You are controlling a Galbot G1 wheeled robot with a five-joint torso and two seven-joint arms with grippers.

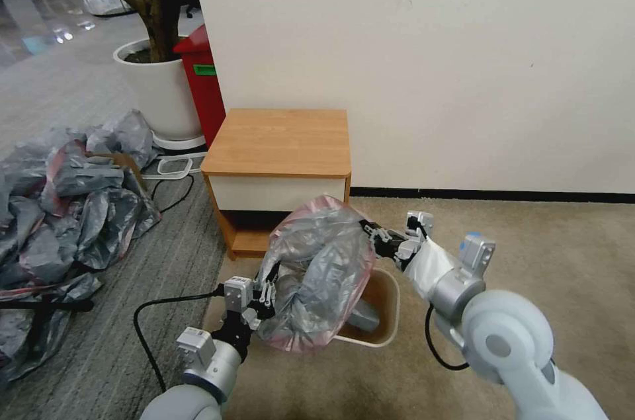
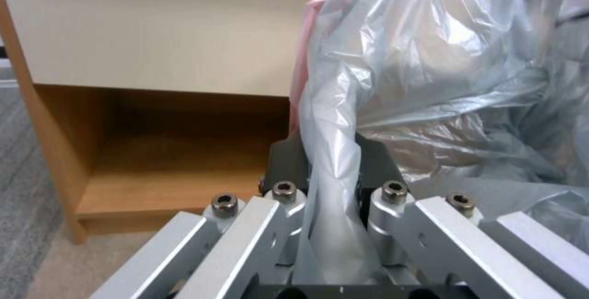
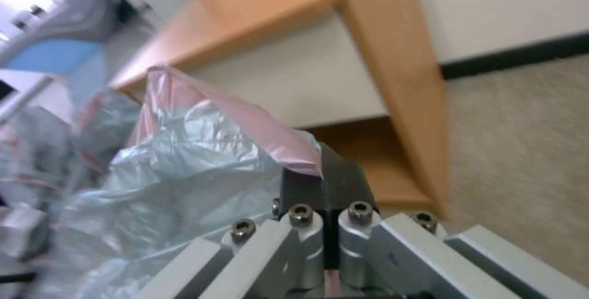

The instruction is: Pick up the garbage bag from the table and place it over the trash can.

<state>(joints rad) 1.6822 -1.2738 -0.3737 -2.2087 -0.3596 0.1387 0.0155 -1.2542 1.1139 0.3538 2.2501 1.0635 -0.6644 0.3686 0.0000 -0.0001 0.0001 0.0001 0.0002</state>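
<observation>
The garbage bag (image 1: 321,271), thin grey plastic with a pink rim, hangs stretched between both grippers above the trash can (image 1: 387,314), covering its left part. My left gripper (image 1: 264,294) is shut on the bag's near left side; in the left wrist view a twisted fold of the bag (image 2: 334,161) runs between its dark pads. My right gripper (image 1: 370,233) is shut on the far right rim, where the pink edge (image 3: 288,147) is pinched at its tips. The table (image 1: 281,142) stands just behind, its top bare.
A large heap of grey and pink bags (image 1: 59,208) lies on the floor to the left. A tall red bin (image 1: 202,83) and a white plant pot (image 1: 159,89) stand by the wall. A black cable (image 1: 145,327) trails on the carpet near my left arm.
</observation>
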